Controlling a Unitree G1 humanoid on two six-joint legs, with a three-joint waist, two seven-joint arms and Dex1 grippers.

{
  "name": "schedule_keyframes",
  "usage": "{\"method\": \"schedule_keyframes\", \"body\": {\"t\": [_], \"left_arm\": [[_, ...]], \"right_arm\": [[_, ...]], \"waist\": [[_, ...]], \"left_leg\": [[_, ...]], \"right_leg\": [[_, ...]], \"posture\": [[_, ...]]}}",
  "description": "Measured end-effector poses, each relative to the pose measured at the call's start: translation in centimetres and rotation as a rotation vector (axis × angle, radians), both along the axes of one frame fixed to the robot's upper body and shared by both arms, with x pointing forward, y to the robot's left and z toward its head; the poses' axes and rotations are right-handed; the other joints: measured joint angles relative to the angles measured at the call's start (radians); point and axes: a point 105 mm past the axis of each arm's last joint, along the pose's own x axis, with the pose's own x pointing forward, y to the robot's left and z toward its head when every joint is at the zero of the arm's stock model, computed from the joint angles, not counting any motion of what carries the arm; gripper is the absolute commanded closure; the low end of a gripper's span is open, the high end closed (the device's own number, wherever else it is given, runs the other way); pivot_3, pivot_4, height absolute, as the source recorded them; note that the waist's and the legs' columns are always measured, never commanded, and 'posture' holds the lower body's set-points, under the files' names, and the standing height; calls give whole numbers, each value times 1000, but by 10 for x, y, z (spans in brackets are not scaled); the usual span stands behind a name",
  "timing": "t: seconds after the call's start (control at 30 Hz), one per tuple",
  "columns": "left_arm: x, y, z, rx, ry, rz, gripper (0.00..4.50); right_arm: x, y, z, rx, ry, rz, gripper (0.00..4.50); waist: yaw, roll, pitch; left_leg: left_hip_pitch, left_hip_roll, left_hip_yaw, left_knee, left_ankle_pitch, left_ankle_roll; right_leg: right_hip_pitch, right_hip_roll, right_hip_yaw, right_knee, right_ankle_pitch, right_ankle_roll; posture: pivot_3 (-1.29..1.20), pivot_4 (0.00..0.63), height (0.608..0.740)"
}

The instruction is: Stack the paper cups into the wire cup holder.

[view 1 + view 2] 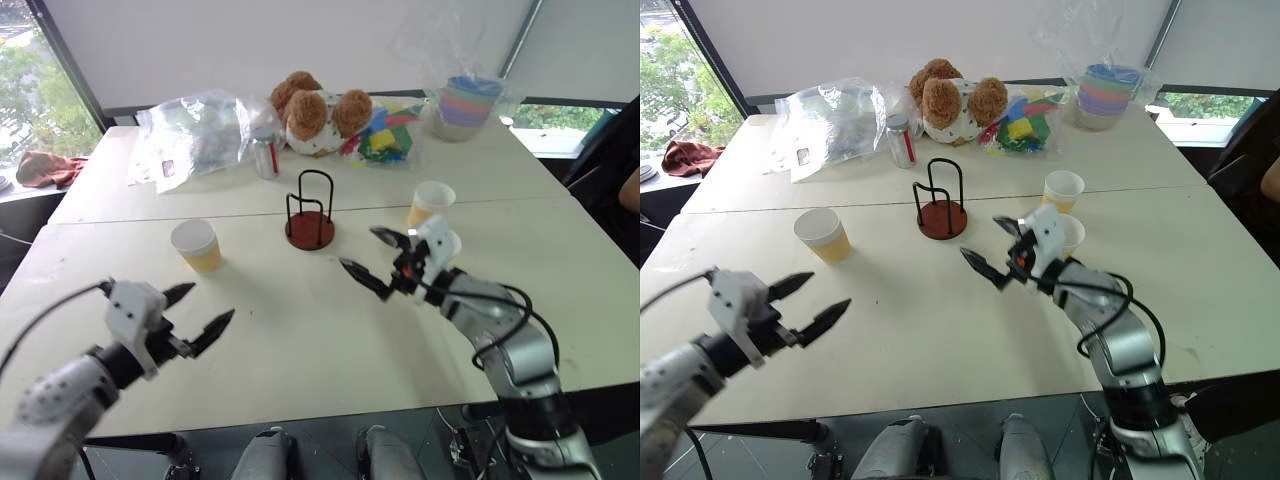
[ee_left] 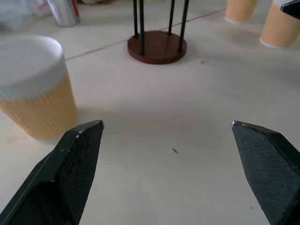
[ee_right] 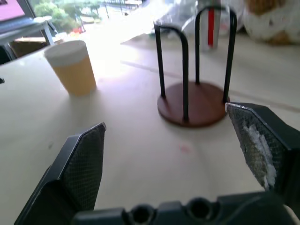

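Two empty grippers over a cream table by the windows
Left gripper [image 1: 200,312] at lower left and right gripper [image 1: 374,256] right of centre both gape wide; the wire cup holder [image 1: 310,212] stands mid-frame, paper cups [image 1: 196,245] left and right of it, bagged clutter along the table [image 1: 300,340] far edge

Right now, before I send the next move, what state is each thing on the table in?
left paper cup: upright, free on the table
two right paper cups: upright, unstacked
wire cup holder: upright, no cup inside
left end effector: open, holding nothing
right end effector: open, holding nothing
pastel cup stack: in clear wrap, at the table's far edge
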Motion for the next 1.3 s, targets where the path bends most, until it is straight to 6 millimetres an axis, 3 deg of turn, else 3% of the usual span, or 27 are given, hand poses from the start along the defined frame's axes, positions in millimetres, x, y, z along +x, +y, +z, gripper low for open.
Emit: {"method": "schedule_keyframes", "body": {"t": [0.1,0.27,0.4,0.6,0.73,0.93,1.0,1.13,1.3], "left_arm": [[-3,6,21,11,32,-71,0],[-11,11,36,-19,100,-125,0],[-14,15,48,-31,98,-125,0],[-13,23,48,-36,96,-81,0],[-13,26,45,-33,101,-56,0],[-12,30,42,-21,103,-34,0],[-13,31,41,-18,105,-26,0],[-10,31,44,-5,86,-22,0],[-5,36,50,1,68,-23,0]], "right_arm": [[25,11,14,-21,-15,-10,41],[50,24,-4,-13,98,-8,41],[55,41,-5,38,157,64,41],[59,64,-2,100,209,131,41],[63,74,-5,122,232,141,1269],[67,77,-7,127,216,129,4432],[69,76,7,139,168,124,4482],[65,81,3,145,187,133,4482],[26,82,18,145,143,225,4482]], "waist": [[-10,0,0],[-22,1,1],[-25,1,1],[-26,2,1],[-26,2,2],[-31,2,2],[-37,1,1],[-49,1,1],[-47,1,1]], "left_leg": [[-1,-1,0,-2,0,0],[-3,-1,1,-3,3,-5],[-6,-1,1,-3,3,-5],[-6,-1,1,-4,3,-6],[-6,-1,1,-5,4,-8],[-8,-1,1,-8,6,-12],[-8,-1,1,-10,7,-12],[-7,-1,1,-17,9,-16],[-15,-1,0,-19,10,-18]], "right_leg": [[0,0,0,0,0,0],[-3,0,0,-1,0,1],[-7,0,0,0,2,4],[-8,-1,0,1,2,4],[-9,-2,1,1,2,3],[-12,-2,1,1,2,4],[-13,-2,1,1,2,4],[-15,-3,1,0,2,4],[-24,-2,0,2,3,4]], "posture": [[0,150,740],[0,150,740],[0,150,740],[0,150,740],[0,150,740],[0,150,740],[0,150,740],[0,150,740],[0,150,740]]}}
